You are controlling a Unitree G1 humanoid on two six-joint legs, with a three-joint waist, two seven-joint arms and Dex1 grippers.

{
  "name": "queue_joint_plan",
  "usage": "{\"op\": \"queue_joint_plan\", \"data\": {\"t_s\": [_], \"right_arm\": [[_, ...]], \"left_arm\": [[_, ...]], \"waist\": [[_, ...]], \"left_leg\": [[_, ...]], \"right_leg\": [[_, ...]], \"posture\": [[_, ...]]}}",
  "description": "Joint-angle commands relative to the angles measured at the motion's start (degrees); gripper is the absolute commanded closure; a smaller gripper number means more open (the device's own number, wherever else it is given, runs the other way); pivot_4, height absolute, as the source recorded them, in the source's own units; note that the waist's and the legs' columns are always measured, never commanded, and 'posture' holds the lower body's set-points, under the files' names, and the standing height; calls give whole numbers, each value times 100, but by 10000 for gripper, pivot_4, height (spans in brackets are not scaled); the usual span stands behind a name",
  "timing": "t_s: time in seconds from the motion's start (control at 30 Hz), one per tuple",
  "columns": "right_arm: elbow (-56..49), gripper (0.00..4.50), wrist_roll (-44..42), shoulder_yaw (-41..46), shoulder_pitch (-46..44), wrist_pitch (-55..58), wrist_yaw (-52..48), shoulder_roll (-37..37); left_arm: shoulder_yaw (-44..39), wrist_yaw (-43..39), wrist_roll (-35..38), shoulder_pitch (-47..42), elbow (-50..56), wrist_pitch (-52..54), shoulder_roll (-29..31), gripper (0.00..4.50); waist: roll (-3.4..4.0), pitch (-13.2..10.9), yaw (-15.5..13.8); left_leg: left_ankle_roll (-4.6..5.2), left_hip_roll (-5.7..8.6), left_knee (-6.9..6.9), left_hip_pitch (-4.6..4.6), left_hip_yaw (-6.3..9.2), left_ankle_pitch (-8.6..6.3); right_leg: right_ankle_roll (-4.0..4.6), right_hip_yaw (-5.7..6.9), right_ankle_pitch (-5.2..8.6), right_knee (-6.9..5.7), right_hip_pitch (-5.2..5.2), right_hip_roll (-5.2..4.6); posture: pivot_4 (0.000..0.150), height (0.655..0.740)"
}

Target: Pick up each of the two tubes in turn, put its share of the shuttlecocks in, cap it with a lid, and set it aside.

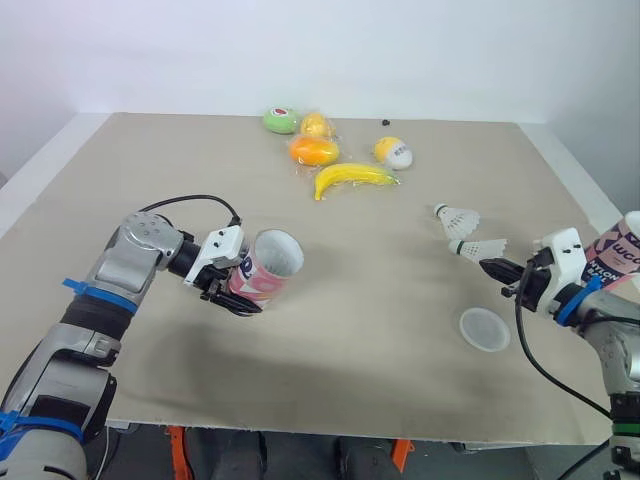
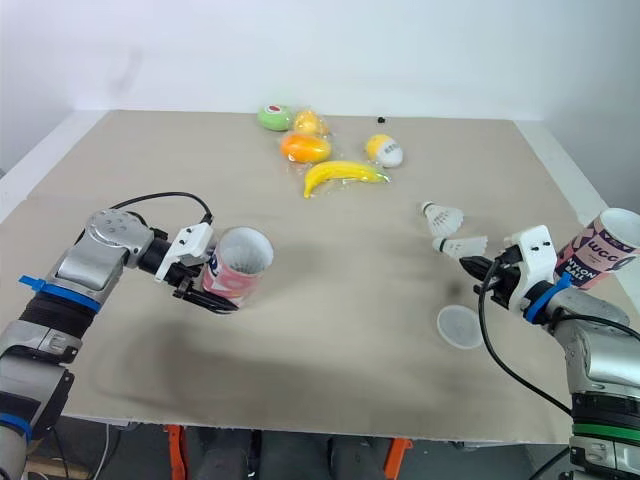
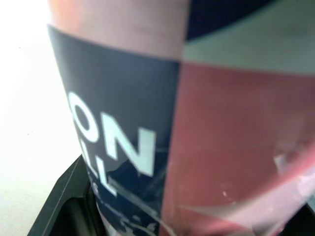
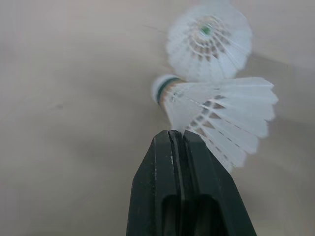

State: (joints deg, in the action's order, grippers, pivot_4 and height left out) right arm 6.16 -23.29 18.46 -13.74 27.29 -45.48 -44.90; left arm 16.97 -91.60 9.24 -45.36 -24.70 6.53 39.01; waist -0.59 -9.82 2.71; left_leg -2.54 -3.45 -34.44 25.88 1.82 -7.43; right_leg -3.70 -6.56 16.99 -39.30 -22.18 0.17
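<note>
Obs: pink tube (image 1: 270, 265) clamped in left claw (image 1: 238, 300), tilted, mouth facing right claw (image 4: 176, 133). Right claw is pinched together but empty, just over nearer shuttlecock (image 1: 480, 247), probably for loading.

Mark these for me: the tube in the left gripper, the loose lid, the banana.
tube (image 1: 262, 284): left eye view, on its pink side wall below the open mouth.
lid (image 1: 484, 329): left eye view, centre of the disc.
banana (image 1: 352, 177): left eye view, middle of its curve.

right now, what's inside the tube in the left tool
The pink printed tube in the left tool shows only bare pale inner wall at its open mouth. Its deeper end is hidden by its own side.
</note>
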Motion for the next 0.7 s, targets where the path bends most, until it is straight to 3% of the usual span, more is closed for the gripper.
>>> {"op": "queue_joint_plan", "data": {"t_s": [0.03, 0.17, 0.5, 0.7], "right_arm": [[-1709, 44750, -611, 185, -51, 169, -384, -307], [-3085, 44750, -933, -597, -598, 406, -672, -455], [-3368, 44750, -601, -2429, -2444, 309, -1186, -17], [-3183, 44750, -390, -2909, -2896, 147, -1548, 180]], "left_arm": [[145, -89, -14, -17, -50, 0, 37, 14973], [161, -89, -18, -52, -103, -23, 15, 14973], [162, -89, -7, -104, -148, -37, 20, 14973], [155, -89, -24, -155, -224, -57, -17, 14973]], "waist": [[7, 0, 1], [10, 1, 19], [-4, -4, -13], [-5, -5, -11]], "left_leg": [[0, 0, 2, -1, 0, 0], [0, -1, 0, -1, 2, 0], [-1, -5, 0, 9, 0, 1], [-1, -6, 0, 16, 7, 0]], "right_leg": [[0, -1, 1, 0, -1, 1], [0, 1, 1, 0, -1, 1], [4, 4, 0, 0, -13, 1], [8, 13, 3, 0, -17, -1]], "posture": [[1500, 7400], [1500, 7400], [1500, 7400], [1500, 7400]]}}
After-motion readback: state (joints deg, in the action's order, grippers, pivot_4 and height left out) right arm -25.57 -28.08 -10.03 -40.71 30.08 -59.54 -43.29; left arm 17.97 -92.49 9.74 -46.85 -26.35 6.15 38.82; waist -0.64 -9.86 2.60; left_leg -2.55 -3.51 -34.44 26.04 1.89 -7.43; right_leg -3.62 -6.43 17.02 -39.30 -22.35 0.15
